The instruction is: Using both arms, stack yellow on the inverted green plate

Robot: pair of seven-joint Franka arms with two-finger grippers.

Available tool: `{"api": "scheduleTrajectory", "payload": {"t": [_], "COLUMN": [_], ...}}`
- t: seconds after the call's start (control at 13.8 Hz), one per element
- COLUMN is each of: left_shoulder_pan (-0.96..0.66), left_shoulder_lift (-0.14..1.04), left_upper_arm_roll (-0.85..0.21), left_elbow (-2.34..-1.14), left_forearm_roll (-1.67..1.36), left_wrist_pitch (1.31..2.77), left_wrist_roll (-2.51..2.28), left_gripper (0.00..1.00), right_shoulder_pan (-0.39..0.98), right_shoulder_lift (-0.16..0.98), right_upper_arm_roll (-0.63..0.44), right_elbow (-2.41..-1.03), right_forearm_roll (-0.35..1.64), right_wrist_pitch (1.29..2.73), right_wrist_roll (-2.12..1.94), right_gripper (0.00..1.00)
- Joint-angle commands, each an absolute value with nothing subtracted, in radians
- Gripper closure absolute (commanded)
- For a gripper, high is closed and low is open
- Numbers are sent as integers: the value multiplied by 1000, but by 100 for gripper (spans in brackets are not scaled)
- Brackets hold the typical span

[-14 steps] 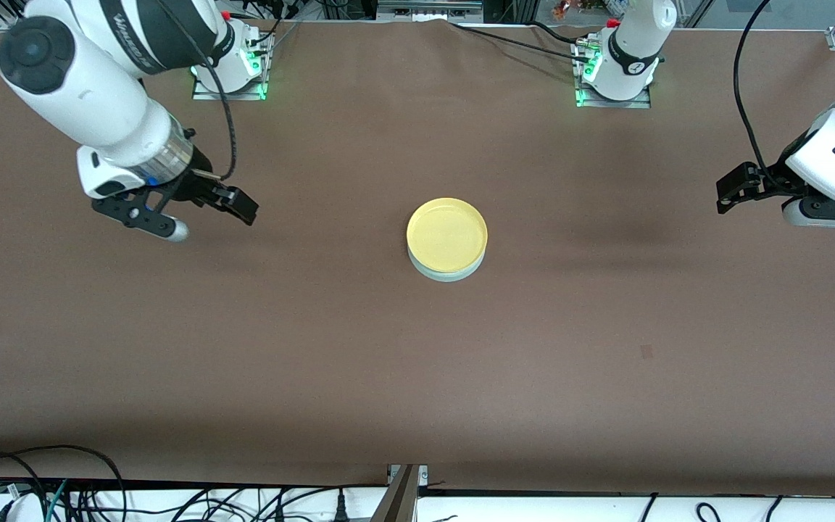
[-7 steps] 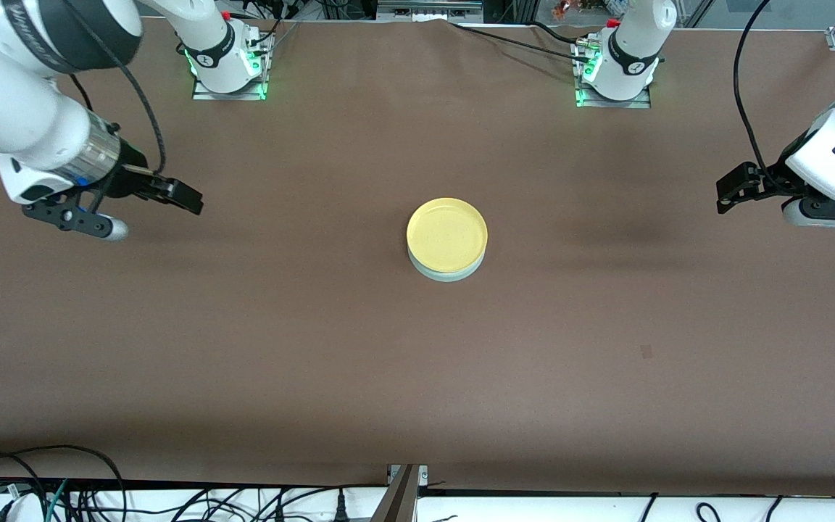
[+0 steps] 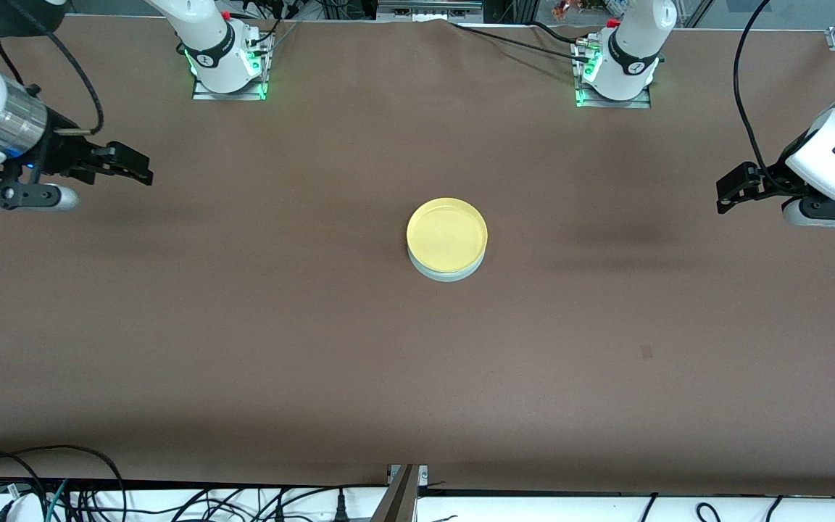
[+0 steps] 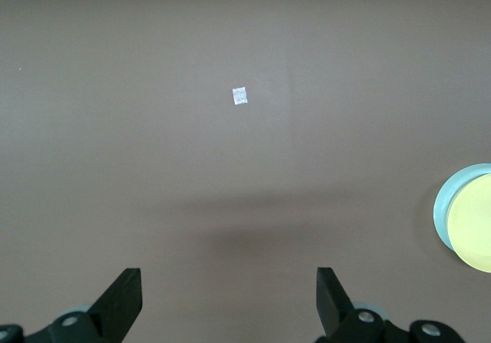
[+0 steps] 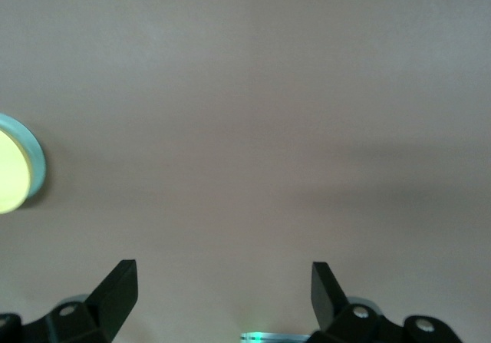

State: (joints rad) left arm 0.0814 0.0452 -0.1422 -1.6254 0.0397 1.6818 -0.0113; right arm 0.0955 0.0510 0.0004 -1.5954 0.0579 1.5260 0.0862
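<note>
Yellow plate (image 3: pixel 447 233) sits rim-up on top of the green plate (image 3: pixel 449 273), and from my console I see the pair near the middle of the brown table (image 3: pixel 316 348), well apart from every edge. Only a thin pale crescent of the green plate shows under the yellow one, on the side nearer the front camera. The two are in contact, and the yellow plate sits slightly off toward the bases' edge of the table, not quite centred on the green one.

My right gripper (image 3: pixel 127 165) hangs over the table at the right arm's end, close to that short edge, with nothing between its fingers; in the right wrist view the two black fingers (image 5: pixel 115 293) stand wide apart over bare brown surface, and the stacked plates show at the frame's border as a yellow disc (image 5: pixel 11 173) ringed by a green rim (image 5: pixel 34 159).

My left gripper (image 3: pixel 733 190) hangs over the table at the left arm's end, near that short edge. Its fingers (image 4: pixel 123 301) are likewise spread apart and hold nothing. The left wrist view also shows a small pale square mark (image 4: pixel 240 96) on the table, and the stack at the frame's border, yellow (image 4: pixel 472 224) over green (image 4: pixel 443 205). Both grippers are well apart from the plates.
</note>
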Motion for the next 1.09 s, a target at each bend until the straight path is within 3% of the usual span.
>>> {"api": "scheduleTrajectory", "payload": {"t": [0.0,1.01], "left_shoulder_pan": [94,92], "left_shoulder_lift": [29,31], "left_upper_arm_roll": [-152,-152], "left_elbow": [-1629,-1618], "left_forearm_roll": [60,60], "left_wrist_pitch": [1667,1667], "left_wrist_roll": [-6,-5], "left_gripper": [0,0], "right_shoulder_pan": [72,74], "right_shoulder_lift": [-1,0], "right_upper_arm_roll": [28,17], "right_elbow": [-1657,-1646], "right_forearm_roll": [11,-28], "right_wrist_pitch": [1523,1496], "right_wrist_roll": [14,12], "right_gripper": [0,0]}}
